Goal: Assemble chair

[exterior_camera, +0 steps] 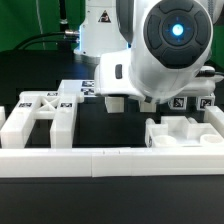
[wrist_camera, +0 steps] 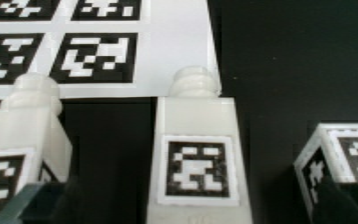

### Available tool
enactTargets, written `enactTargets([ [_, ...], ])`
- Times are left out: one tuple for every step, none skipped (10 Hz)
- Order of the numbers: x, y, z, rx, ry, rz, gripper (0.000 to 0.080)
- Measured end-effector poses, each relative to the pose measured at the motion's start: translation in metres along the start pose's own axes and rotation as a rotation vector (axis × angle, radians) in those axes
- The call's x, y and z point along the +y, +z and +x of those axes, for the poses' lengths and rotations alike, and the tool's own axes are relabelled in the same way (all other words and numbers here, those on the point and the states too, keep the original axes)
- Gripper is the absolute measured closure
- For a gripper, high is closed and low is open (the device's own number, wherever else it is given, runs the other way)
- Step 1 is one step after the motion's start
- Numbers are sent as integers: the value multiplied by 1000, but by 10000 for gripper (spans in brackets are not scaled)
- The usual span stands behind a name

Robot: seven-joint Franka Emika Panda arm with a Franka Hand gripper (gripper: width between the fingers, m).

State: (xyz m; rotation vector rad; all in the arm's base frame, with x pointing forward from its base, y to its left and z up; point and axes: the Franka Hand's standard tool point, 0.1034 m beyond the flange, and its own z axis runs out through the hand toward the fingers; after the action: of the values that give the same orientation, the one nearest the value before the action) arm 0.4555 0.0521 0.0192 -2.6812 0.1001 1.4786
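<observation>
On the black table (exterior_camera: 100,122), everything else. Upper right of the exterior view: bulky white Franka arm (exterior_camera: 170,50) with a round blue-lit cap. Along the bottom of that frame, edge to edge: long low white rail (exterior_camera: 100,160).

Behind the rail, the chair, unassembled, in loose white pieces. At centre left, a framed piece (exterior_camera: 40,115) of posts and crossbars, tags on its upper faces. At centre right, a chunky notched slab (exterior_camera: 185,132), just beside the rail.

At frame centre, farther back: flat marker board (exterior_camera: 82,88), printed with black-and-white square tags; blocky patterns only, too small to read.

Below the arm, right of frame centre: gripper (exterior_camera: 132,102), dark fingers spread wide, released, clamping nothing.

In the wrist view: marker board (wrist_camera: 87,40) again, and three white square chair posts side by side, dark gaps between. Middle post (wrist_camera: 197,150) carries one tag and ends in a rounded peg near the board. Peg-ended outer post (wrist_camera: 25,130) and edge-cropped outer post (wrist_camera: 345,165) each show a partial tag. One dark finger (wrist_camera: 25,205) overlaps the peg-ended outer post at the frame edge.
</observation>
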Motion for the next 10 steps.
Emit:
enactTargets([
  [0, 2, 1, -2, 0, -1, 151],
  [0, 5, 3, 3, 0, -1, 151],
  [0, 8, 3, 2, 1, -1, 151],
  [0, 11, 5, 5, 2, -2, 151],
  [0, 14, 5, 5, 1, -3, 151],
  [0, 15, 5, 3, 1, -4, 177],
  [0, 15, 5, 3, 1, -3, 177],
  [0, 15, 5, 3, 0, -3, 350],
  [0, 14, 5, 4, -1, -3, 350],
  [1, 13, 6, 7, -5, -3, 517],
])
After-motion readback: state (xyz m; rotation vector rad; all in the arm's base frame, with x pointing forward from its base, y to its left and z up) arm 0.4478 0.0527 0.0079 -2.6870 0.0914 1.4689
